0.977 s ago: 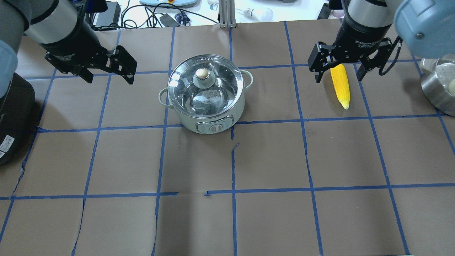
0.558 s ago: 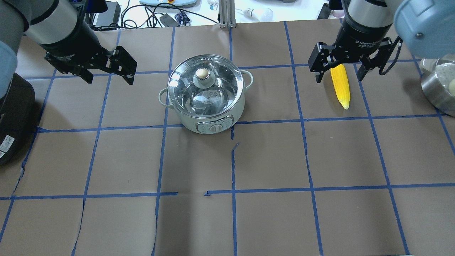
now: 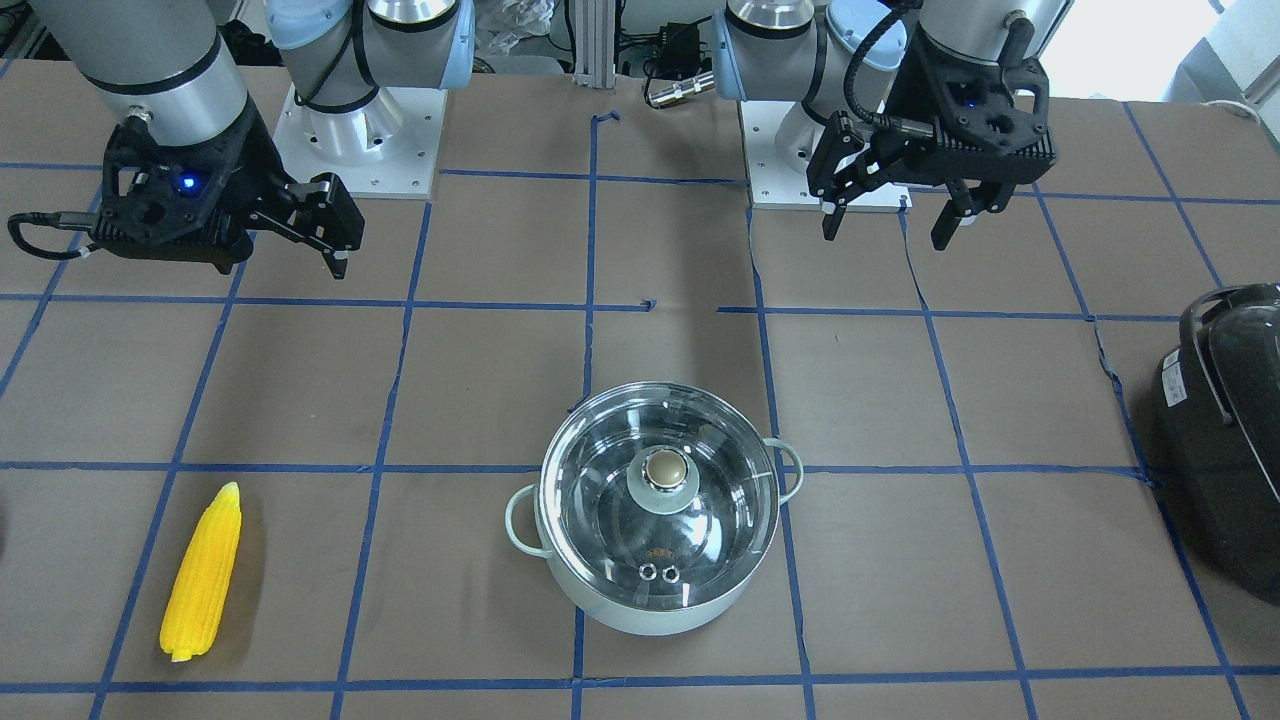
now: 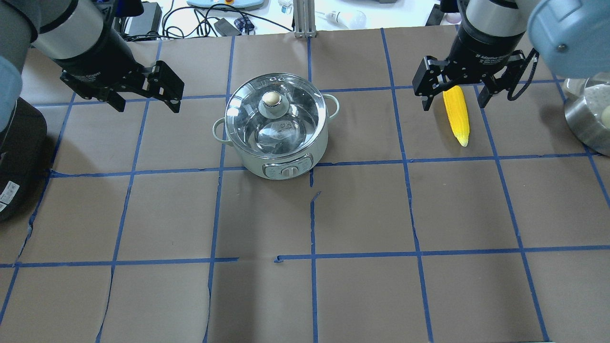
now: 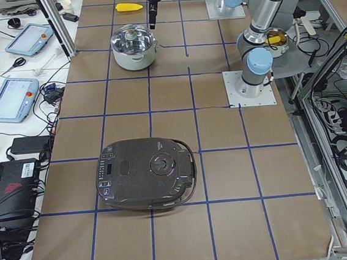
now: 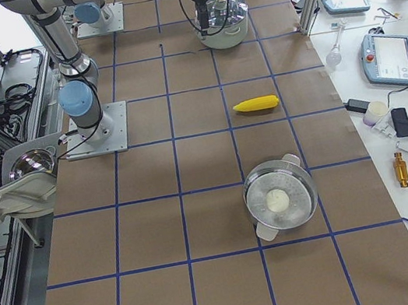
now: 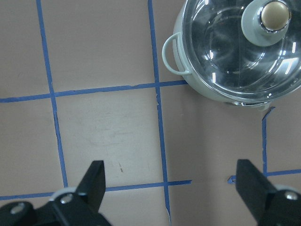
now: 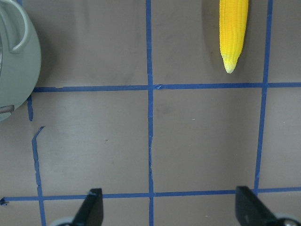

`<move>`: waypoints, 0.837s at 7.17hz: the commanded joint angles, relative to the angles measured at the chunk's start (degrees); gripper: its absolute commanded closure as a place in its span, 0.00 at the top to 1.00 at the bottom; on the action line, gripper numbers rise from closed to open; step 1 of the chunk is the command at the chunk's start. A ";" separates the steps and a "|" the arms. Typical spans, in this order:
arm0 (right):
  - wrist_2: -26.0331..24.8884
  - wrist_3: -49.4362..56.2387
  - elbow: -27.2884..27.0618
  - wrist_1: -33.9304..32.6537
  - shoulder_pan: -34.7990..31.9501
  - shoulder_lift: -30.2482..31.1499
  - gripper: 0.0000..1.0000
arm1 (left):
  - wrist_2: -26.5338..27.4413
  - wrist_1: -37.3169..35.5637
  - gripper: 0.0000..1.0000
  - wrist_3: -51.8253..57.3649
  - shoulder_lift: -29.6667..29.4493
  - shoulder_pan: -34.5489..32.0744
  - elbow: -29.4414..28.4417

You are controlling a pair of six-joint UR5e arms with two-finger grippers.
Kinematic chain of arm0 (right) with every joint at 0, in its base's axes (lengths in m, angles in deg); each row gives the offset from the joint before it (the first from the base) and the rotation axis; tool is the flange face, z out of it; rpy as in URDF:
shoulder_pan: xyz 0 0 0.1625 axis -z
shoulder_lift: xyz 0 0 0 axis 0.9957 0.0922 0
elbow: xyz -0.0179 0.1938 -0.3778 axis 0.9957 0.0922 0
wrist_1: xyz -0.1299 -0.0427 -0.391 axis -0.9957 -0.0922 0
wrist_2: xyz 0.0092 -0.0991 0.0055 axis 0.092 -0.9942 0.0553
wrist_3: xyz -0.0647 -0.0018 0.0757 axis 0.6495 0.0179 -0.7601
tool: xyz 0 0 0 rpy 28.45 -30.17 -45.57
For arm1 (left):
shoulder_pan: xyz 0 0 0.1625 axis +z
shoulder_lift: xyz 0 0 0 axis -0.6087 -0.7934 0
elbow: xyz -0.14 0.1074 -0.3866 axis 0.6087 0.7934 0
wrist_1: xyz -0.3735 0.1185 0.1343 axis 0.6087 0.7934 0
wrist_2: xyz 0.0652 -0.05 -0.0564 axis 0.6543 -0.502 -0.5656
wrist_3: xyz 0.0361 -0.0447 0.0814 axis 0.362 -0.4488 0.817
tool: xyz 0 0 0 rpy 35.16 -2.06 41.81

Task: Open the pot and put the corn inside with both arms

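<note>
The pale mint-green pot (image 4: pixel 286 157) stands at the table's middle with its glass lid (image 4: pixel 248 114) on and the brass knob (image 4: pixel 271 98) on top. It also shows in the front view (image 3: pixel 650 615) and the left wrist view (image 7: pixel 202 87). The yellow corn (image 4: pixel 456 114) lies flat to the pot's right, also in the front view (image 3: pixel 203 572) and at the top of the right wrist view (image 8: pixel 233 33). My left gripper (image 4: pixel 147 105) is open and empty, high and left of the pot. My right gripper (image 4: pixel 453 105) is open and empty, high over bare table on my side of the corn.
A black glossy appliance (image 3: pixel 1225 430) sits at the table's left end, also in the overhead view (image 4: pixel 14 157). A steel pot (image 6: pixel 280 201) with a pale round thing inside stands at the right end, beyond the corn. Blue tape lines grid the brown table.
</note>
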 commanded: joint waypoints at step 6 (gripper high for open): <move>0.41 0.11 -0.31 -0.25 0.00 0.00 1.00 | 0.10 0.00 1.00 0.18 0.40 0.00 -0.05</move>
